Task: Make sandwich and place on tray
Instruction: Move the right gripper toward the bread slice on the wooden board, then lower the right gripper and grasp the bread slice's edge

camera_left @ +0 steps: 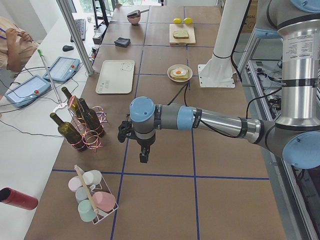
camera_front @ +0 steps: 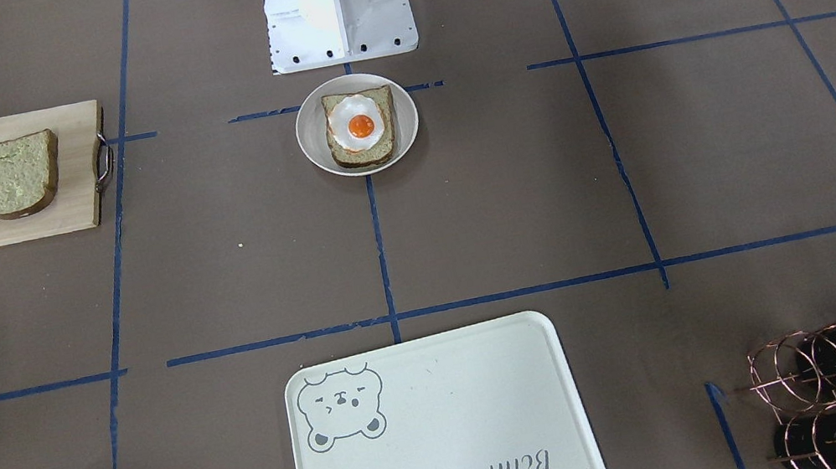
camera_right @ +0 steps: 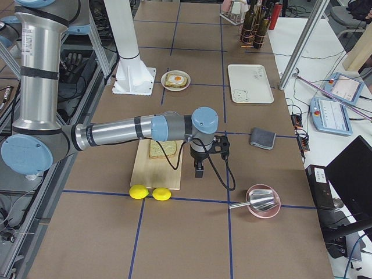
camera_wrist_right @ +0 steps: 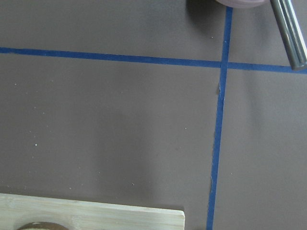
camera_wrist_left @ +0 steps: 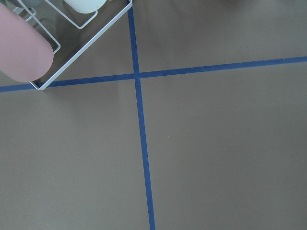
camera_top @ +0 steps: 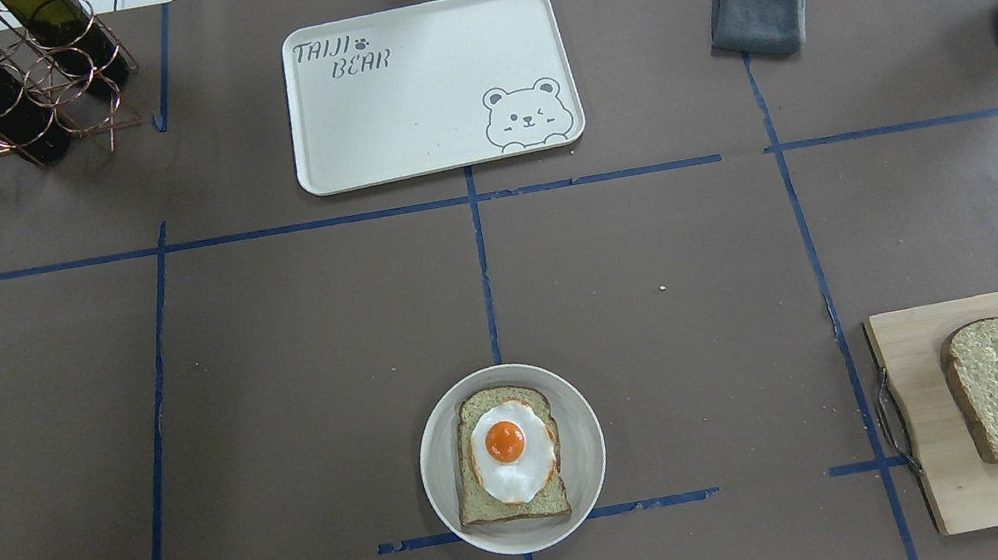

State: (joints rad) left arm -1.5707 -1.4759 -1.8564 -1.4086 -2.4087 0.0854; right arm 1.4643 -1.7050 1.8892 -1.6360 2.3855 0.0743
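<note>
Left pincer (camera_left: 144, 158) and right pincer (camera_right: 199, 172), openness indiscernible, both well apart from sandwich (camera_top: 508, 456)

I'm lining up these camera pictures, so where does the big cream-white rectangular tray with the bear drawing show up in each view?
Front-facing: cream-white rectangular bear tray, bottom centre.
Overhead: tray, top centre.
Exterior left: tray, upper left of centre.
Exterior right: tray, upper right of centre.
Left wrist: not in it.
Right wrist: not in it.
Shared landmark: the small round white dish holding egg-topped bread, in all four exterior views.
</note>
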